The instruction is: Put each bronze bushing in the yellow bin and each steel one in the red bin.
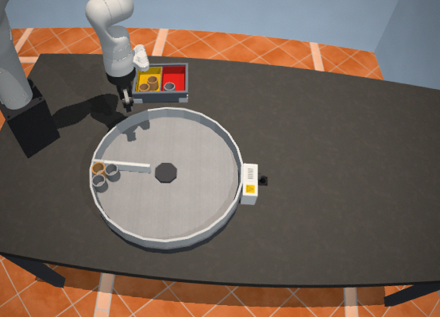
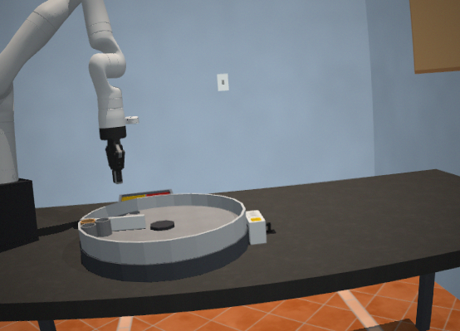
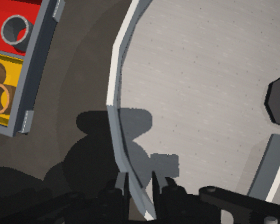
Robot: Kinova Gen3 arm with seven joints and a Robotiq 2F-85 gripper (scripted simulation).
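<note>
Claw [image 1: 128, 106] [image 2: 118, 177] [image 3: 140, 185] narrow and empty above the turntable's [image 1: 167, 209] [image 2: 195, 218] [image 3: 191, 65] far left rim, the job seems between drops, and next calls for widening over the bronze bushing [image 1: 98, 168] [image 2: 87, 221], crowded at left by two steel ones [image 1: 112, 172] [image 2: 104, 227].

- Pale blue walls [image 1: 254, 18] [image 2: 291, 123] are seen behind the desk [image 1: 318, 165] [image 2: 332, 222] [image 3: 86, 55], their corner placed toward the right.
- A light switch plate [image 2: 226, 76] is mounted on the wall.
- A brown panel [image 2: 436, 31] is cut off by the upper right edge of the exterior view.
- The floor [image 1: 222, 302] [image 2: 291, 309] is laid with orange tiles, crossed by paler strips.
- The dark desk top is carried on dark legs [image 1: 40, 270] [image 2: 425, 301].
- Dark shadows are cast across the desk.
</note>
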